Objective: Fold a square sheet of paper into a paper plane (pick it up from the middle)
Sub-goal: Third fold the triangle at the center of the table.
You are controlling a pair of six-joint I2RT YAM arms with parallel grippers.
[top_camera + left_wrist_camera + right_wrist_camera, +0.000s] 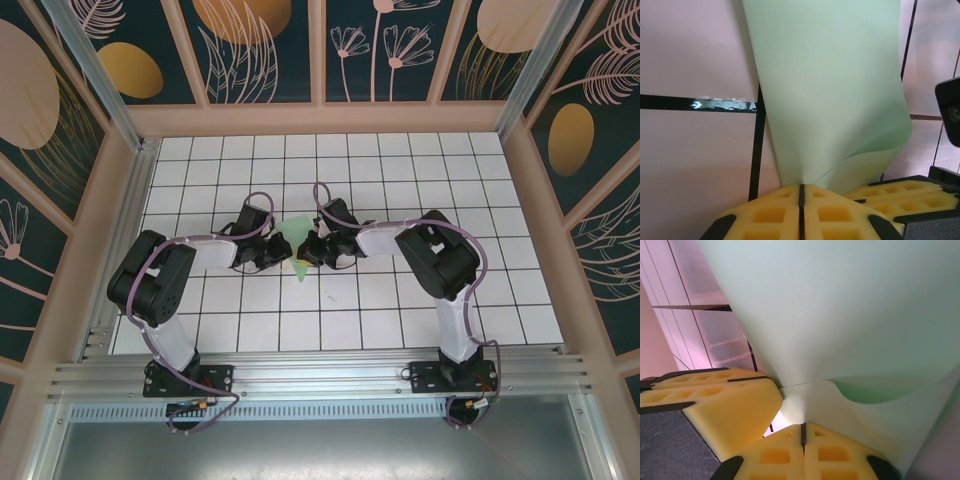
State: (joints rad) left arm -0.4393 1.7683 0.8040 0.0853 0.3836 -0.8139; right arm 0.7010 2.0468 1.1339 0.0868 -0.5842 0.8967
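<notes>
The square sheet of paper is pale mint green and stands up from the table middle as a small pointed shape, bent and folded over. Whether it forms the paper plane I cannot tell. My left gripper and right gripper meet tip to tip at its lower edge. In the left wrist view the yellow foam fingers of the left gripper are shut on the paper, which curls to the right. The right gripper is shut on a folded flap of the paper.
The white grid table is walled by a wooden frame. The right gripper's fingers sit just right of the left one's. The left gripper's fingers crowd the right wrist view's left side.
</notes>
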